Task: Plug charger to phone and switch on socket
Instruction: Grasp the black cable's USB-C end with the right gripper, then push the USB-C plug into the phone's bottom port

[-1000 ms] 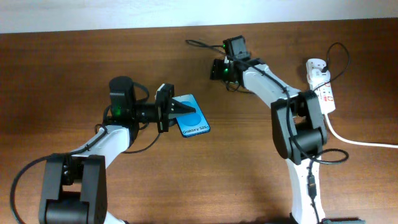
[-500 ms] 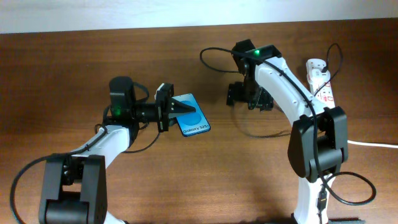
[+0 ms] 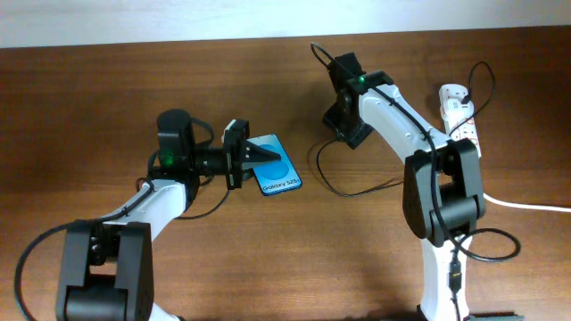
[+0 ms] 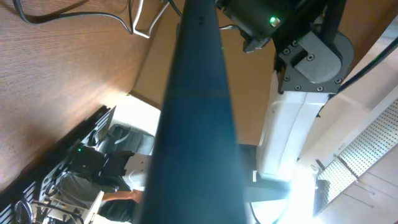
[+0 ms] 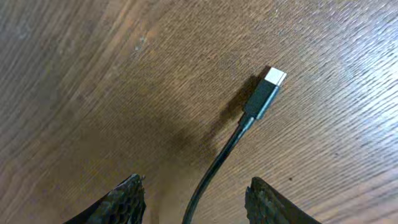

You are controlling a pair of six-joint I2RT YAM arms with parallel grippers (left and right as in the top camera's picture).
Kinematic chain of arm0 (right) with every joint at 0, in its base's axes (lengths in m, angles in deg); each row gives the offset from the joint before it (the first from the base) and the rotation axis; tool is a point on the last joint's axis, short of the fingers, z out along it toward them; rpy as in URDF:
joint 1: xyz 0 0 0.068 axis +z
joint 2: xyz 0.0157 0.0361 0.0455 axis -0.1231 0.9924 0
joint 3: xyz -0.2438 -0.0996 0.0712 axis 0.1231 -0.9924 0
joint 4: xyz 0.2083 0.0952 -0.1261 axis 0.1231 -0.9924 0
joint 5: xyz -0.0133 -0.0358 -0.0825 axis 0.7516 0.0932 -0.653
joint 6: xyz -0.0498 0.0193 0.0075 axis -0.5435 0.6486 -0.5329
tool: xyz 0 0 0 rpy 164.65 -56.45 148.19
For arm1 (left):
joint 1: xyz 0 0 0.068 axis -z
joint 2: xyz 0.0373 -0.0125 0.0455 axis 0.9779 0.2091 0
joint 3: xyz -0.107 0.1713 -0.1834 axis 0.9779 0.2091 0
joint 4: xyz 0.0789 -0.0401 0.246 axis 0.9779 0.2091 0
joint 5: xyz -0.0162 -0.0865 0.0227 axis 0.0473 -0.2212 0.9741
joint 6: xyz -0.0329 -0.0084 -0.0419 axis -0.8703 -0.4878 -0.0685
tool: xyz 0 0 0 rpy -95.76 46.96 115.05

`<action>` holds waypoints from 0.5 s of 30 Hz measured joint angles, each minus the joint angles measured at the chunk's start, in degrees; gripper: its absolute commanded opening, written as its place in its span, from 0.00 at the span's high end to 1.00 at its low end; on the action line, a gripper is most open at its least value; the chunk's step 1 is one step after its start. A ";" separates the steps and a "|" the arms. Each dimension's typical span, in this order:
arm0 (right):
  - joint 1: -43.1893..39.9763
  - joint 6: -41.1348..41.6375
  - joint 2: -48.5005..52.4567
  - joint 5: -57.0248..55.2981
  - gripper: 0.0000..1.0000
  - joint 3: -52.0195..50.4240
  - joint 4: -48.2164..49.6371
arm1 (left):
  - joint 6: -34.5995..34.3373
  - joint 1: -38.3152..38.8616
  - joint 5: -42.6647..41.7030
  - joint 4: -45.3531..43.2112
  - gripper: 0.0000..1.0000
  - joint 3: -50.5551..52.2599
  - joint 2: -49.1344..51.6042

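Note:
The phone, blue screen with a lighter circle, is held tilted above the table by my left gripper, which is shut on its left end. In the left wrist view the phone fills the middle as a dark blue slab seen edge-on. My right gripper is open, low over the table right of the phone. In the right wrist view its fingers straddle the charger's black cable, whose connector tip lies on the wood ahead. The cable loops across the table. The socket lies at the far right.
The socket's thick white cord runs off the right edge. A black cable arcs over the socket. The right arm's base stands at the near edge, in front of the cable loop and the socket. The wall edge is at the back.
My right arm has swung from the back of the table toward the middle, dragging the black cable into a loop in front of it. The left arm and phone have not moved.

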 measured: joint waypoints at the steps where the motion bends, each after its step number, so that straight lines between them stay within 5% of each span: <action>1: 0.00 0.55 0.61 0.00 0.48 0.02 0.70 | 0.00 0.00 -0.02 0.04 1.00 0.00 0.00; 5: 0.00 1.27 3.06 -0.02 0.67 0.04 1.60 | 0.00 0.00 -0.44 0.04 1.00 0.00 0.00; 9: 0.00 1.79 3.19 -0.63 0.70 0.07 1.49 | 0.00 0.00 -0.48 0.02 1.00 0.00 0.00; 11: -0.28 1.66 3.21 -1.05 0.96 0.07 1.31 | 0.00 0.00 -0.48 0.02 1.00 0.00 0.00; 15: -1.97 -2.45 3.32 0.98 0.96 0.13 0.85 | 0.17 0.00 -0.46 -2.01 1.00 0.04 0.04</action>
